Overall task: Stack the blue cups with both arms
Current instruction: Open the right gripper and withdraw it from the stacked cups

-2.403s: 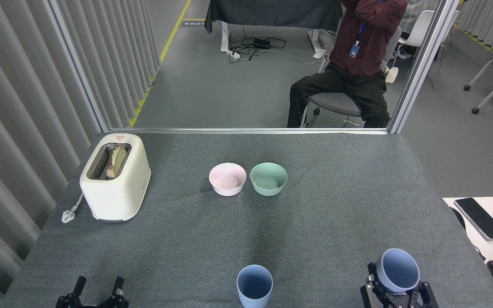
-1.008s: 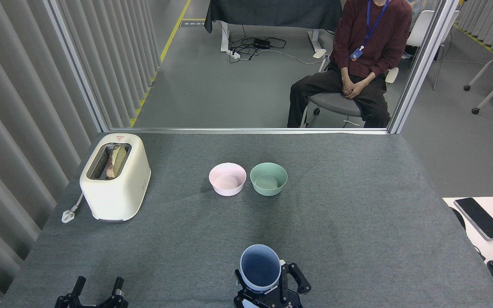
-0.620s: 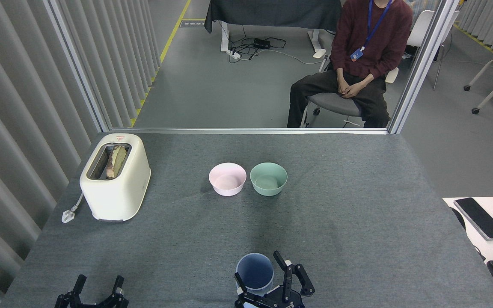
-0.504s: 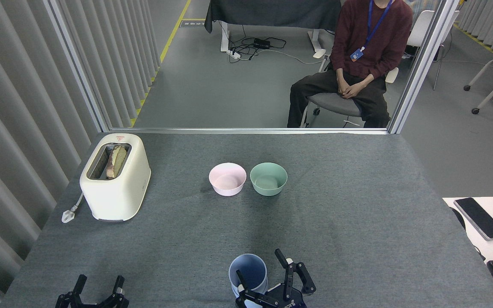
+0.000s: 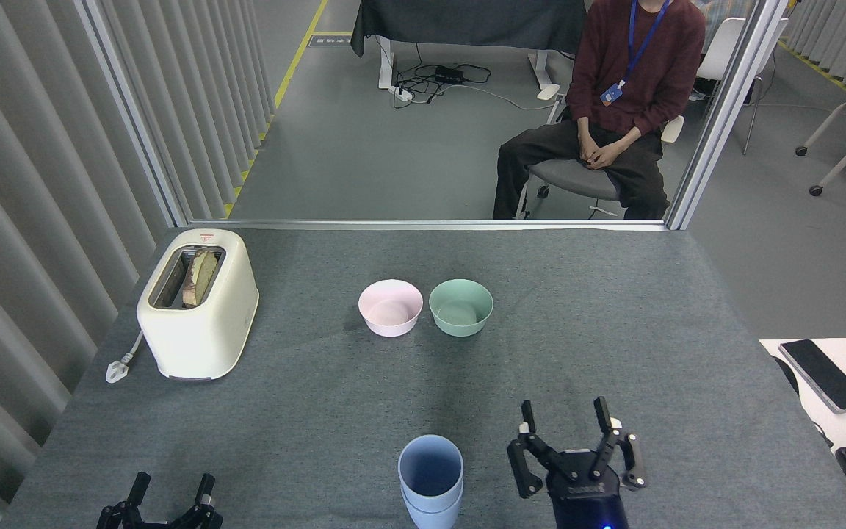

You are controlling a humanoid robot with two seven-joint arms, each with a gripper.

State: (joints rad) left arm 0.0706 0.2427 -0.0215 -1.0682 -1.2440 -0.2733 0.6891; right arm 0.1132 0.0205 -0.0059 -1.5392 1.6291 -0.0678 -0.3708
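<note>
Two pale blue cups [image 5: 430, 477] stand nested, one inside the other, near the table's front edge at the middle; a second rim line shows lower on the outer wall. To their right, apart from them, my right gripper [image 5: 564, 414] points away from me, open and empty, its glossy dark wrist showing a small blue light. At the bottom left my left gripper [image 5: 170, 486] rests low, open with nothing between its fingers.
A cream toaster [image 5: 198, 303] with bread in its slot stands at the left, its plug lying beside it. A pink bowl [image 5: 390, 308] and a mint green bowl [image 5: 460, 307] sit mid-table. A person sits beyond the far edge. A phone [image 5: 824, 375] lies on a white desk at the right.
My right gripper carried its cup leftward onto the standing cup, opened, let it drop in, then moved away to the right. The left gripper has not moved.
</note>
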